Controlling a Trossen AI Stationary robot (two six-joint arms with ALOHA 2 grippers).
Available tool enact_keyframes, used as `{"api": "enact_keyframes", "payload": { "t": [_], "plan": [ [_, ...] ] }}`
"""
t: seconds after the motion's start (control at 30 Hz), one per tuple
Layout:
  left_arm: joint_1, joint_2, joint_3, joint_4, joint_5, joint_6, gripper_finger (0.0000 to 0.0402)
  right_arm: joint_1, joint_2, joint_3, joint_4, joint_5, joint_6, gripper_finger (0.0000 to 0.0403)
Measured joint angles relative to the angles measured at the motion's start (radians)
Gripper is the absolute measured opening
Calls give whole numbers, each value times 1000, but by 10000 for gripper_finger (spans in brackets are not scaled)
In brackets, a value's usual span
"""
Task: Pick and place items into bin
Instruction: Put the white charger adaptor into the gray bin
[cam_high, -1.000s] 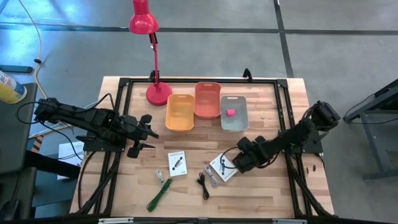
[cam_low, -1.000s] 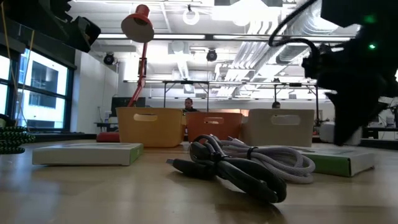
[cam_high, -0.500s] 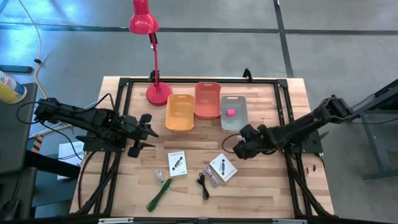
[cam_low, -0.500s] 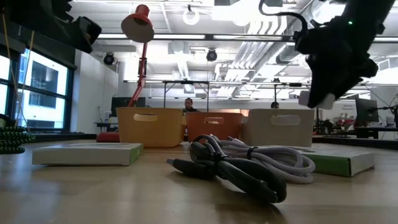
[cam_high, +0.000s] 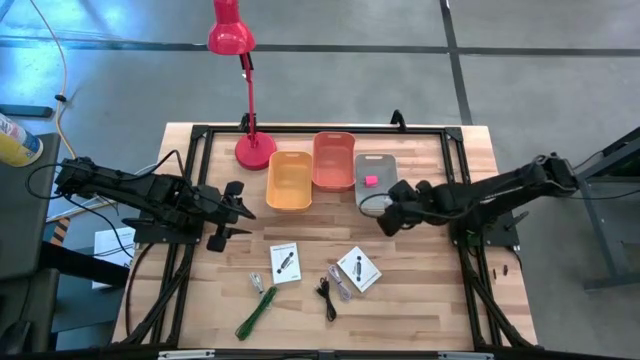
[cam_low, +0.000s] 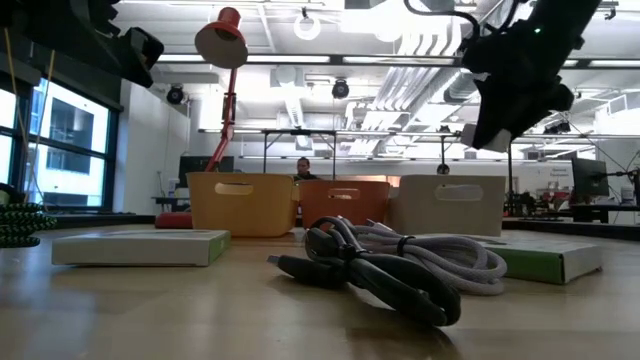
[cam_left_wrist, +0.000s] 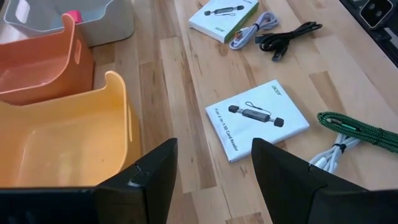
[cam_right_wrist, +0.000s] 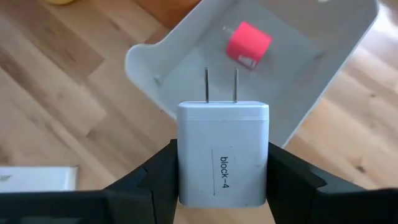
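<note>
My right gripper (cam_high: 386, 216) is shut on a white cube with two metal prongs (cam_right_wrist: 222, 155), over the near rim of the grey bin (cam_high: 388, 192). A pink cube (cam_high: 369, 180) lies in that bin. Two white cards (cam_high: 284, 262) (cam_high: 358, 268), a black cable (cam_high: 326, 293), a pale cable (cam_high: 342, 289), a green cable (cam_high: 257, 312) and a small white cable (cam_high: 256, 281) lie flat on the table. My left gripper (cam_high: 240, 207) is open and empty, left of the yellow bin (cam_high: 289, 182). My right gripper pinches the white cube by two opposite sides (cam_right_wrist: 186, 163) between its two fingers (cam_right_wrist: 158, 174). The fingers slant down from the table's right. The cube is lifted clear, its prongs (cam_right_wrist: 221, 84) pointing away from the gripper toward the grey bin (cam_right_wrist: 348, 56).
An orange bin (cam_high: 333, 160) stands between the yellow and grey bins at the far side. A red desk lamp (cam_high: 245, 90) stands at the far left, its base (cam_high: 255, 151) beside the yellow bin. A black frame (cam_high: 460, 200) runs round the table's edges.
My right gripper has gone up and toward the table's far edge, from over the right-hand card to the near rim of the grey bin, carrying the white cube clear of the table.
</note>
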Motion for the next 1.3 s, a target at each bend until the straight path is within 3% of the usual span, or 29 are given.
{"api": "enact_keyframes", "payload": {
  "t": [0.37, 0.73, 1.03, 1.3],
  "plan": [
    [0, 0, 0, 13, -26, -4, 193, -189, -2, 0, 114, -6, -243, 185],
    [0, 0, 0, 39, -42, -3, 193, -373, 4, 0, 222, -82, -427, 185],
    [0, 0, 0, 40, -57, -2, 193, -449, 47, 0, 274, -128, -476, 186],
    [0, 1, 0, 49, -60, -2, 193, -457, 176, 0, 353, -190, -492, 187]
  ]
}}
